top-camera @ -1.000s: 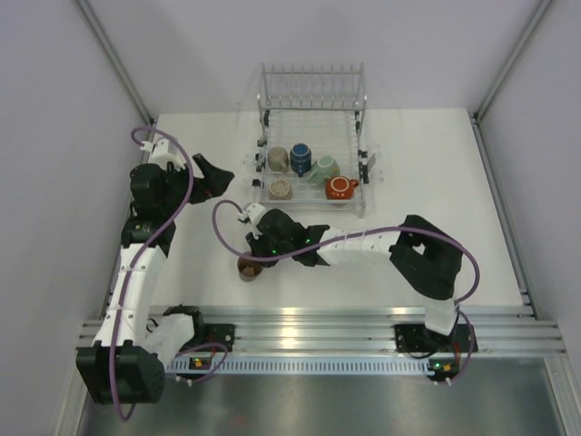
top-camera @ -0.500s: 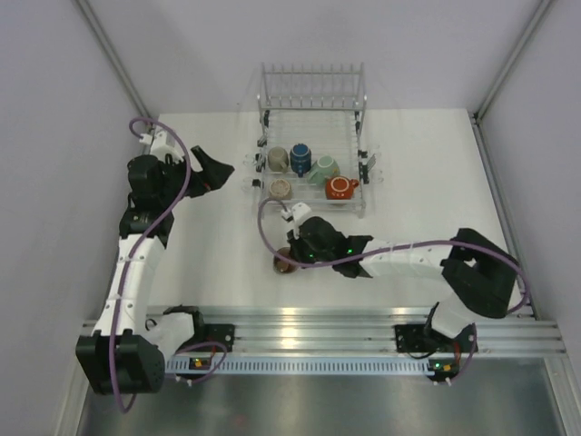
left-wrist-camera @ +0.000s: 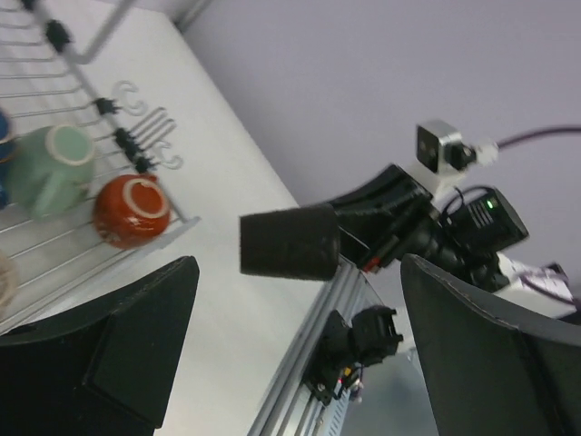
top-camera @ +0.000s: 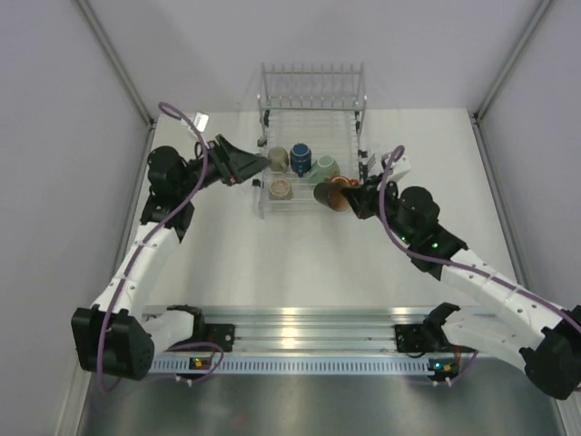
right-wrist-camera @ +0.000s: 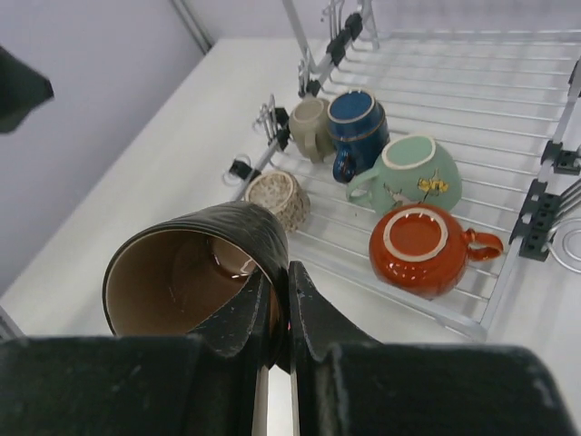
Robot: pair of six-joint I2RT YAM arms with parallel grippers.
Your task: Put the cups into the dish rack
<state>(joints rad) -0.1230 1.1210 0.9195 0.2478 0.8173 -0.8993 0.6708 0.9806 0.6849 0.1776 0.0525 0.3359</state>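
Observation:
My right gripper (top-camera: 343,199) is shut on the rim of the black cup (top-camera: 324,193), holding it in the air, tipped on its side, at the front right corner of the dish rack (top-camera: 313,94). In the right wrist view the fingers (right-wrist-camera: 309,313) pinch the wall of the black cup (right-wrist-camera: 195,259), one inside its brown interior. The rack (right-wrist-camera: 472,82) holds a beige cup (right-wrist-camera: 309,123), a dark blue cup (right-wrist-camera: 359,118), a mint-green cup (right-wrist-camera: 408,173), an orange cup (right-wrist-camera: 418,241) and a speckled beige cup (right-wrist-camera: 277,195). My left gripper (top-camera: 259,162) stands open at the rack's left side.
The rack's upright tines (top-camera: 313,77) stand at its far end. The aluminium rail (top-camera: 309,327) with both arm bases runs along the near edge. Grey walls close in the table on the left, right and back. The left wrist view shows the black cup (left-wrist-camera: 290,241) and the right arm's camera (left-wrist-camera: 440,150).
My right arm has lifted the black cup from the table's near left-centre and carried it up and right to the rack's front. My left gripper has swung right, toward the rack's left side.

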